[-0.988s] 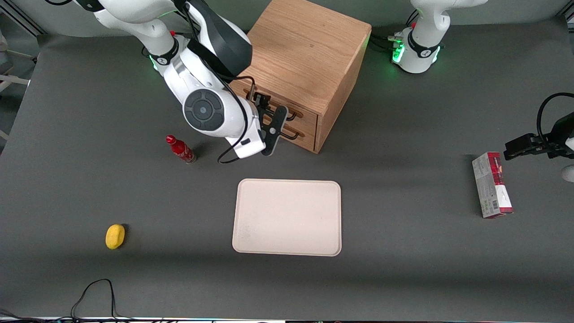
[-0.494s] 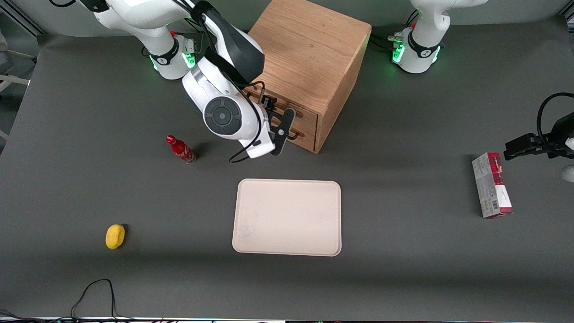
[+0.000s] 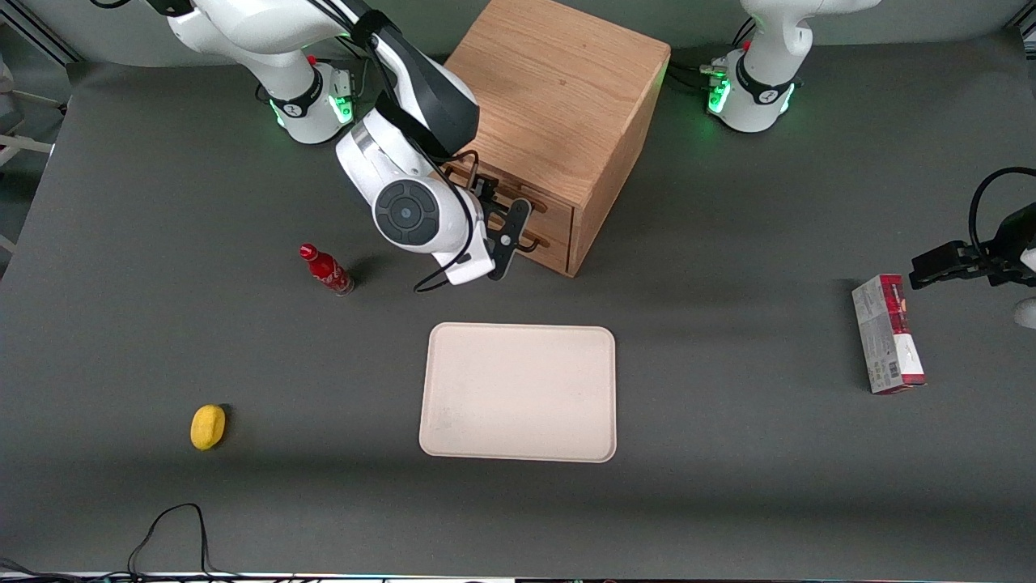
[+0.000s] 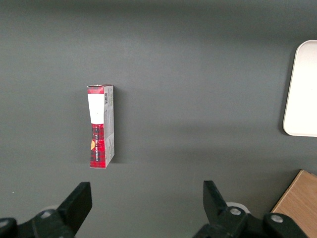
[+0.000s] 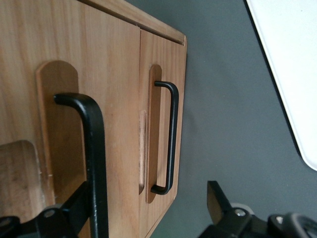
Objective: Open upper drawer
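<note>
Since the earlier frame the open end effector (image 3: 503, 217) has edged closer against the upper drawer (image 3: 530, 197) handle (image 5: 94, 163).

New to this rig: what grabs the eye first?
The cube-shaped light-oak cabinet dominates; the gripper sits at its drawer fronts, fingers open around the upper drawer's black wire handle, drawer not yet pulled out. Nearer the front camera lies a cream rectangular tray, with a small red bottle toward the working arm's end.

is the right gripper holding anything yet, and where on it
Nothing is held. The gripper is open in front of the cabinet, its fingers straddling the upper drawer handle without closing on it.
</note>
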